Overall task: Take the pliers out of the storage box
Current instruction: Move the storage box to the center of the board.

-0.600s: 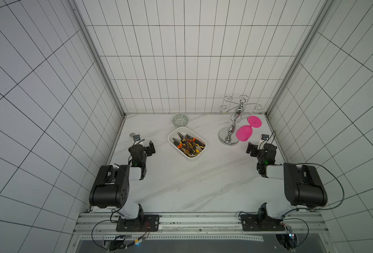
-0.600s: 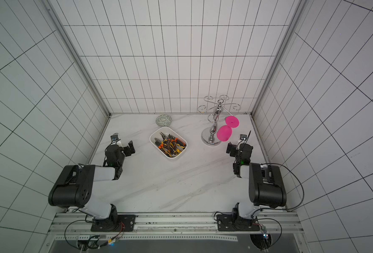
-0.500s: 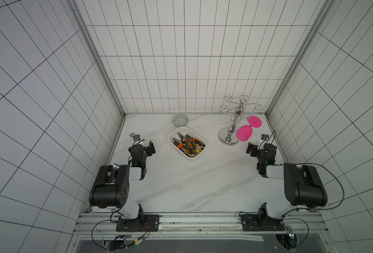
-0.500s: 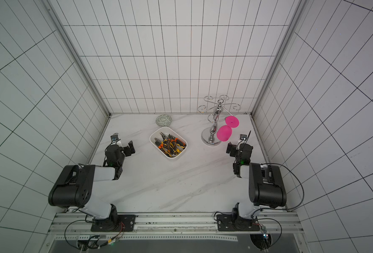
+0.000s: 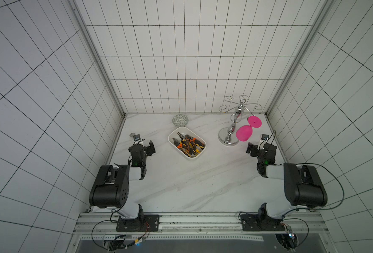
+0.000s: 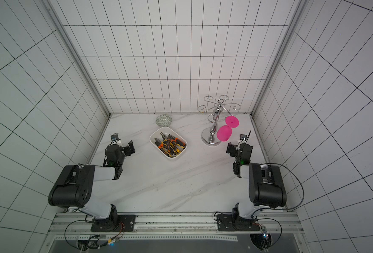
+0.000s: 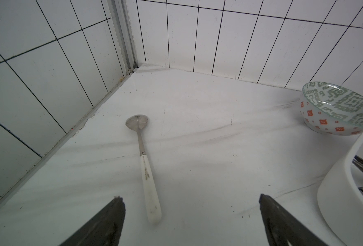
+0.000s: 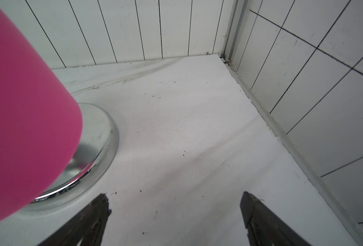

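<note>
Both top views showing pliers (image 5: pixel 187 144) lying heaped inside storage box (image 5: pixel 178 151) on table (image 5: pixel 181 186); left gripper (image 7: pixel 189 197), right gripper (image 8: pixel 174 193) sitting well apart, jaws spread wide.

Bare tabletop (image 5: pixel 181 186) lies open before the storage box (image 7: pixel 336 191) (bowl (image 5: pixel 180 120) just behind, glass rack (image 5: pixel 229 138) beside).

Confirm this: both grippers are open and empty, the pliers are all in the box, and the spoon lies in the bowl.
Not the spoon: it lies on the table, apart from the bowl, as the left wrist view shows. The rest holds: the left gripper and right gripper are open and empty, and the pliers are in the box.
</note>
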`<state>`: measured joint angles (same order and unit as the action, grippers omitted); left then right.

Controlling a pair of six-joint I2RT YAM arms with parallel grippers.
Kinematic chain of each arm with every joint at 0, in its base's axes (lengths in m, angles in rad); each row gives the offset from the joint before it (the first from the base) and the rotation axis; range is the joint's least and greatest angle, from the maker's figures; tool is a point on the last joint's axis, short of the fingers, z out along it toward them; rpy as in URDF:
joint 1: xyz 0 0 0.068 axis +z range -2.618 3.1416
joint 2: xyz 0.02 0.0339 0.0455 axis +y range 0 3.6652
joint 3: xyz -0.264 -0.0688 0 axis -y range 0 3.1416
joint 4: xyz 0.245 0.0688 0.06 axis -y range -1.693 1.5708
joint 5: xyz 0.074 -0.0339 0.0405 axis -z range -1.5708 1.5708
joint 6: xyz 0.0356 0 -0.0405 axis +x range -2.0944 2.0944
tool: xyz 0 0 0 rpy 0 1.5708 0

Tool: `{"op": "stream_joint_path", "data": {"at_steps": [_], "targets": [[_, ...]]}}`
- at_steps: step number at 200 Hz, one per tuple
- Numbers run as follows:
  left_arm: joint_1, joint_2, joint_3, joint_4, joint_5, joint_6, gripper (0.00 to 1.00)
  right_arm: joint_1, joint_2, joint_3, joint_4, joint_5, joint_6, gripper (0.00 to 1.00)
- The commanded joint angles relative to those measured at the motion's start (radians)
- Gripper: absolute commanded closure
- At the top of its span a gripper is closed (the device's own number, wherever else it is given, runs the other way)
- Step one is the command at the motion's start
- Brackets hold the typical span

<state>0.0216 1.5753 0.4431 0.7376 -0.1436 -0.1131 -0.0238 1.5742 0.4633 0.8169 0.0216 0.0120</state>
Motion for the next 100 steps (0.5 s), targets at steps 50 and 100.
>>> {"op": "stream_joint_path", "data": {"at_steps": [50,100], "targets": [[0.003,-0.156,0.013,-0.089,0.064,0.024,0.01,0.017,-0.185,-0.219,0.207,0.110,0.036,0.01],[-0.117,-0.389,0.037,-0.354,0.022,0.018,0.01,0.046,-0.601,-0.278,-0.139,0.139,0.125,0.01]]}}
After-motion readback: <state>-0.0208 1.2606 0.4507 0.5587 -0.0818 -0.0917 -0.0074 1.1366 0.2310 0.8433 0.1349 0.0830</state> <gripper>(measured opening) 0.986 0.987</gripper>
